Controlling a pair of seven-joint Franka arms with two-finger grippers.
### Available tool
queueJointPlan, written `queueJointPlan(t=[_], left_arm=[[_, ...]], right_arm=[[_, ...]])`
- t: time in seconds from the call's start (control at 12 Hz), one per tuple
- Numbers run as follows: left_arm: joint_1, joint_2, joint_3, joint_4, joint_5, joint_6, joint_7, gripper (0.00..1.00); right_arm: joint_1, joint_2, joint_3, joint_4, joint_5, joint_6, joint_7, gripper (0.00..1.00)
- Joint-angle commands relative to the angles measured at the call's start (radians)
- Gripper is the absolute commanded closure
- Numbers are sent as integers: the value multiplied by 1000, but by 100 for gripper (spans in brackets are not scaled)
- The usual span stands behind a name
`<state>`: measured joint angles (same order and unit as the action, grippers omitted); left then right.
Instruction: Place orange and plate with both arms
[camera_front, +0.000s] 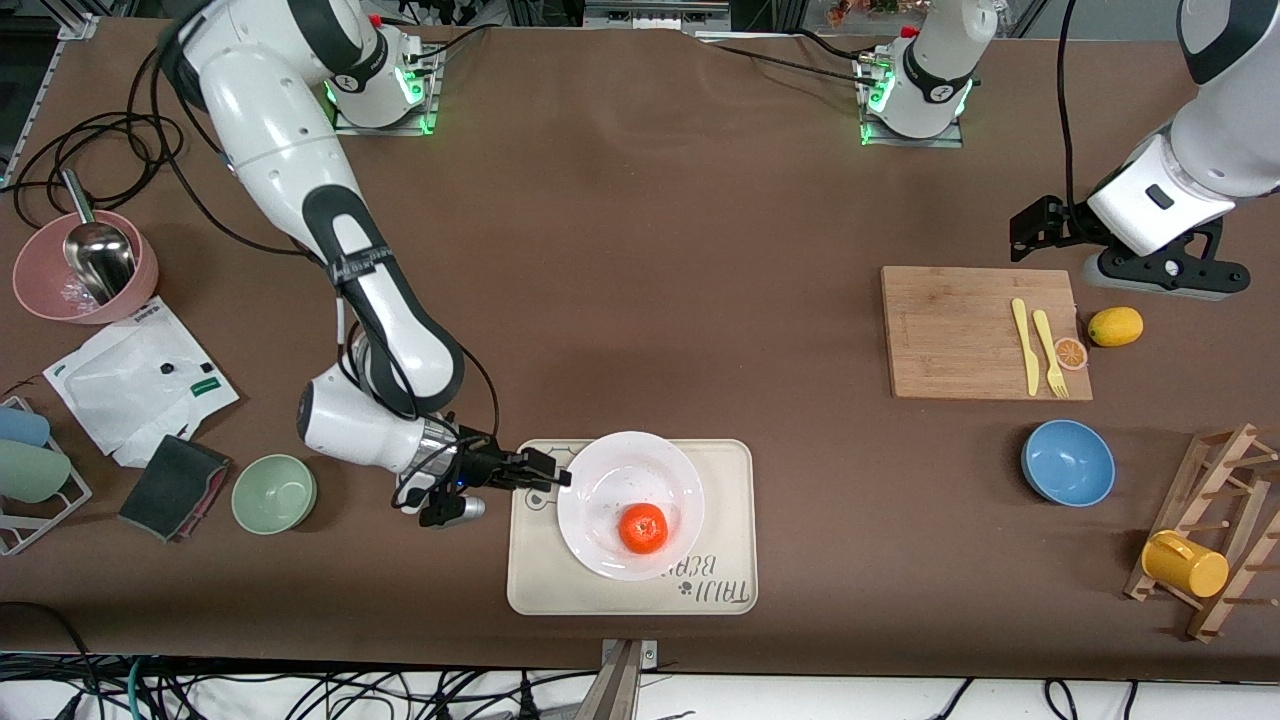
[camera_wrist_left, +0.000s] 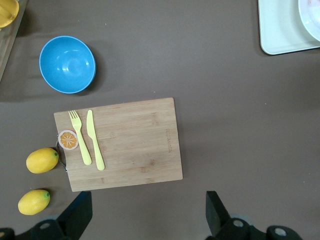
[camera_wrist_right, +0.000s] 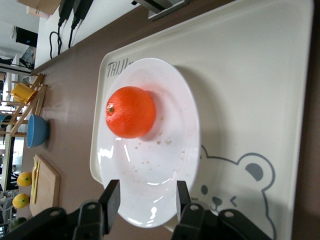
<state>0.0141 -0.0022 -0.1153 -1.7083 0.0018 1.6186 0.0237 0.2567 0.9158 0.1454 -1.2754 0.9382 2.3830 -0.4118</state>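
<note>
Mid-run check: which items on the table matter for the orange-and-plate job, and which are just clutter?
In the job:
orange, lying on the plate
plate, on the bear-print tray
right gripper, open at the plate's rim
left gripper, open above the cutting board

Lying about:
blue bowl
green bowl
lemon
yellow cup

Glossy white shells on both arms, rounded links split by dark grey joint bands. Green lights glowing at both bases, a red dot on top of each. Black cables trailing off the right arm. Right claw (camera_front: 556, 478) matte black past a silver wrist; left claw (camera_wrist_left: 147, 212) black, blocky fingers.
</note>
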Motion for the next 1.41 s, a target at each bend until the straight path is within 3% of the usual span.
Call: queueJointPlan(t=[0.0, 0.08, 0.25, 0.42, 0.58, 0.83, 1.0, 1.33], left_arm=[[-2, -6, 8, -4, -26, 0, 21, 0], [-2, -6, 6, -4, -26, 0, 21, 0], [-3, -6, 6, -4, -26, 0, 21, 0], [-2, -6, 6, -4, -26, 0, 21, 0], [-3, -6, 6, -4, -26, 0, 19, 0], [-3, -6, 6, -4, -26, 0, 19, 0], [-3, -6, 6, -4, -26, 0, 19, 0], [-2, -6, 6, -4, -26, -2, 19, 0]], right_arm=[[-25, -261, -3, -285, -160, -39, 14, 48], [-43, -355, -7, -365, -239, -86, 14, 47], [-47, -531, -96, -490, -411, -224, 8, 47], [-48, -661, -171, -499, -595, -444, 13, 40], [-56, -763, -196, -489, -738, -601, 36, 39], [-62, -871, -208, -449, -876, -772, 143, 38], [-62, -891, -220, -392, -901, -856, 182, 0], [-62, -930, -253, -383, -959, -860, 185, 0]])
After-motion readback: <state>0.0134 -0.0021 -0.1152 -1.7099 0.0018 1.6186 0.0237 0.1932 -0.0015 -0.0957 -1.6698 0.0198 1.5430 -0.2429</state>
